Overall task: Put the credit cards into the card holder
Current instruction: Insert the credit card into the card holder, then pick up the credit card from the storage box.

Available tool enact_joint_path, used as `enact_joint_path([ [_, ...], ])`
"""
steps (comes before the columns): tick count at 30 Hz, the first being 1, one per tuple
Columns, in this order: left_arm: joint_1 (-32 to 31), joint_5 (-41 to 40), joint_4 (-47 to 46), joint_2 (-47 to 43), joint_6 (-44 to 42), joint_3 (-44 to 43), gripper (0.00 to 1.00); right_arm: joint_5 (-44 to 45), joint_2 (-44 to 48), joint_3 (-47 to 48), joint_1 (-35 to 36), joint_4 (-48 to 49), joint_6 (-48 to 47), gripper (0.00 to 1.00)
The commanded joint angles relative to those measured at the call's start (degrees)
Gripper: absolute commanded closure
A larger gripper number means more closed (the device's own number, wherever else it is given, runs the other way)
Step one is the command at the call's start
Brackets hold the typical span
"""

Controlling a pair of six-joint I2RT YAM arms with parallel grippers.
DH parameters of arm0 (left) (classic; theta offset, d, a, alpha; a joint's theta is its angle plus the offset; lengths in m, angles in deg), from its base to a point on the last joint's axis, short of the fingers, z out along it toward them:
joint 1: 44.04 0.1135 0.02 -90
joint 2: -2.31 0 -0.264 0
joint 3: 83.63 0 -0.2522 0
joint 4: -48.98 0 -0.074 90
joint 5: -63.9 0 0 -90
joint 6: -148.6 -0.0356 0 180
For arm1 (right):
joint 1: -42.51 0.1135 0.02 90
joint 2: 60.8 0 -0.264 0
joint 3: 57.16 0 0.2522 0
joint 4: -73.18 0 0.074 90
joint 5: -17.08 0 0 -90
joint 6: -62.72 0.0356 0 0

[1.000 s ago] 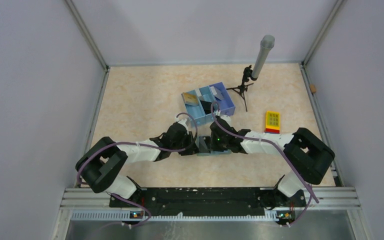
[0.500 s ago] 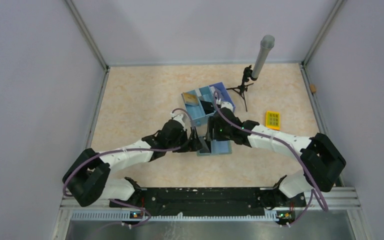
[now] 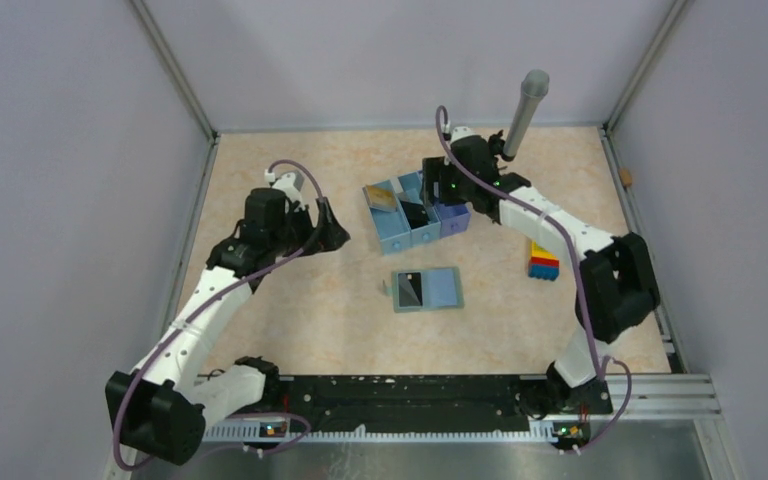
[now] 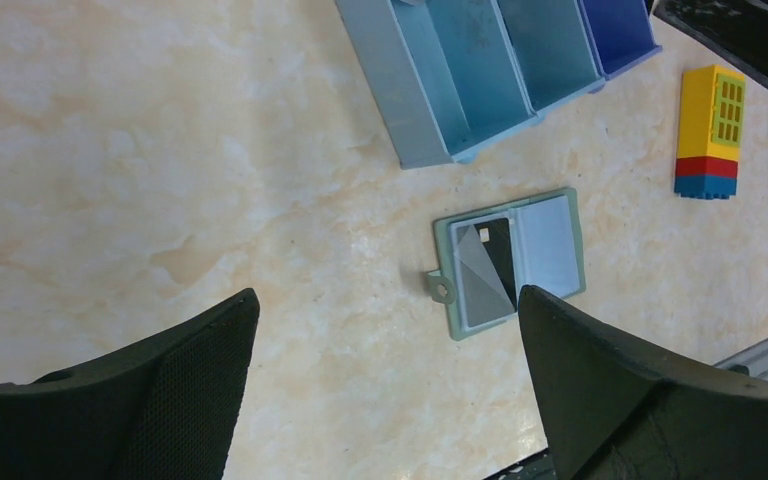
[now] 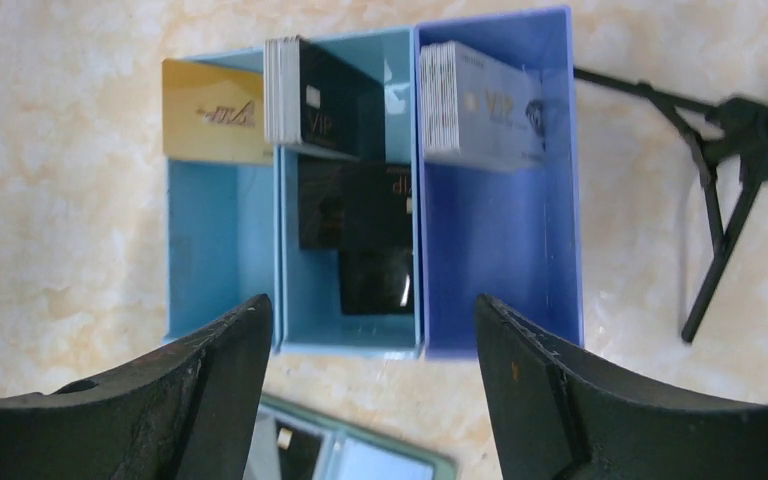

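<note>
The card holder (image 3: pixel 443 290) lies open and flat on the table, grey-green rim, light blue inside. A dark card (image 3: pixel 410 288) sits in its left panel; in the left wrist view the card holder (image 4: pixel 550 245) shows that card (image 4: pixel 501 252) under a clear pocket. More credit cards stand in the blue tray (image 5: pixel 500 260): a gold one (image 5: pixel 215 110), a black stack (image 5: pixel 325 100), a silver stack (image 5: pixel 480 105). My left gripper (image 3: pixel 332 232) hovers open to the left of the holder, empty (image 4: pixel 388 300). My right gripper (image 3: pixel 438 188) hangs open above the tray, empty (image 5: pixel 370 305).
The three-compartment tray (image 3: pixel 388 232) stands behind the holder. A microphone on a small tripod (image 3: pixel 525 115) stands at the back right, its legs (image 5: pixel 720 200) just right of the tray. A yellow toy brick (image 4: pixel 712 130) lies to the right of the holder.
Both grippers have opened and drawn away from the card holder. The left arm swung back to the left, the right arm moved up over the tray. The holder stays open on the table.
</note>
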Motion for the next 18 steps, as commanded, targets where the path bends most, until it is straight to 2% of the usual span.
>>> enact_joint_path([
  [1,2.44,0.46,5.62,-3.1,-6.3,-3.23,0.01,-4.96,-7.99,8.43,-2.31,0.17,-6.71,0.28],
  [9,3.34,-5.33,8.89,-4.23,-12.2,-5.62,0.01,-4.24,-20.86,20.45,-4.18,-1.22,-10.65,0.28],
  [18,4.04,-1.51,6.92,-3.39,-11.93,-3.43,0.01,-3.69,-29.25,27.91,-4.88,-4.41,-12.8,0.29],
])
